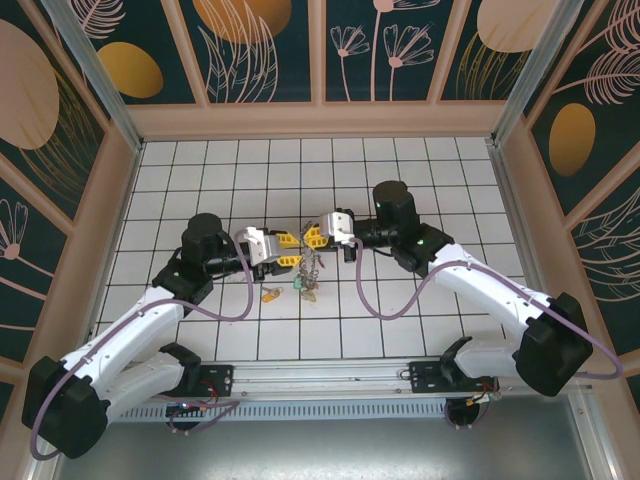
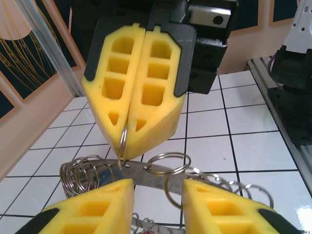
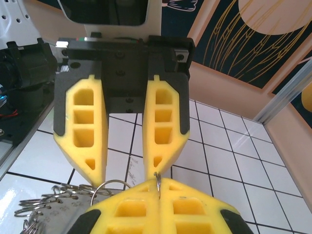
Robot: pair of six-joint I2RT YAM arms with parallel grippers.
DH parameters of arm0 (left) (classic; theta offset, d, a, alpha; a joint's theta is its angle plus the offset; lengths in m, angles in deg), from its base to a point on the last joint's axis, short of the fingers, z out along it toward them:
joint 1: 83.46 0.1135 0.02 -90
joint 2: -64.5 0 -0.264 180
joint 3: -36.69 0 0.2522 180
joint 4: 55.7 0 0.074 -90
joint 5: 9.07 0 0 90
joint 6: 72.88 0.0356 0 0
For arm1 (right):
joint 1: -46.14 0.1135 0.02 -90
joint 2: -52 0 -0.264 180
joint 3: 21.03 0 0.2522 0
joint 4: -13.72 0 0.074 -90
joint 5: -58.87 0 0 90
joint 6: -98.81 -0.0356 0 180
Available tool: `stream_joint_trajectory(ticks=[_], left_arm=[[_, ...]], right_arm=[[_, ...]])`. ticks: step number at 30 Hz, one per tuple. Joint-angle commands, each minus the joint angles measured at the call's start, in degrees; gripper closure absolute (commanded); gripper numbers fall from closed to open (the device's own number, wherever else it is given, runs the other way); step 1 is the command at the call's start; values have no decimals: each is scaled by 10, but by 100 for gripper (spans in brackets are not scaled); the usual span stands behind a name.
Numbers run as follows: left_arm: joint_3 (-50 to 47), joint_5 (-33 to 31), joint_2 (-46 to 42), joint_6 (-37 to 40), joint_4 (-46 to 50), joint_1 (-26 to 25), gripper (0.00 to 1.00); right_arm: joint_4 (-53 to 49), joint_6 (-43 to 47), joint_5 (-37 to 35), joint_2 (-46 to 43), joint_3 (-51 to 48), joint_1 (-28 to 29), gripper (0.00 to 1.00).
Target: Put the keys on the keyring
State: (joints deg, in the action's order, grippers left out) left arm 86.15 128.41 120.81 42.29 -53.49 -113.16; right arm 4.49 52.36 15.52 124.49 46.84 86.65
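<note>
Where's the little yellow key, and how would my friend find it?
Start at the white tiled table, in the middle where the two arms meet. Just nearer the arm bases than the left arm's fingers, a small key lies by itself on a tile. Its head is yellow, and it sits left of the green key and the dangling bunch.

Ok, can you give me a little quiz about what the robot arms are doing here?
1. True or false: the right gripper is shut on a small wire ring.
2. Its fingers are: A red, B yellow, C blue.
3. Fill in: the left gripper has its jaws ____.
Key: 1 true; 2 B; 3 open.
</note>
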Motion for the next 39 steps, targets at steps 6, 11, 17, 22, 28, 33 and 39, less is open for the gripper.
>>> stream_joint_trajectory(ticks=[6, 11, 17, 22, 28, 33, 39], left_arm=[[-2, -29, -29, -8, -34, -2, 64], [3, -43, -32, -23, -36, -2, 68], [31, -11, 5, -13, -11, -2, 75], [27, -4, 12, -11, -20, -1, 72], [29, 13, 14, -28, -41, -1, 73], [28, 24, 14, -37, -53, -2, 78], [27, 31, 17, -42, -58, -2, 81]], right_arm=[[18, 1, 33, -5, 26, 2, 100], [12, 4, 35, -2, 28, 4, 100], [15, 5, 33, 2, 28, 11, 100], [26, -4, 34, -2, 24, 11, 100], [33, -7, 32, 2, 20, 16, 100], [35, -7, 23, 7, 19, 20, 100], [29, 5, -7, 9, 18, 25, 100]])
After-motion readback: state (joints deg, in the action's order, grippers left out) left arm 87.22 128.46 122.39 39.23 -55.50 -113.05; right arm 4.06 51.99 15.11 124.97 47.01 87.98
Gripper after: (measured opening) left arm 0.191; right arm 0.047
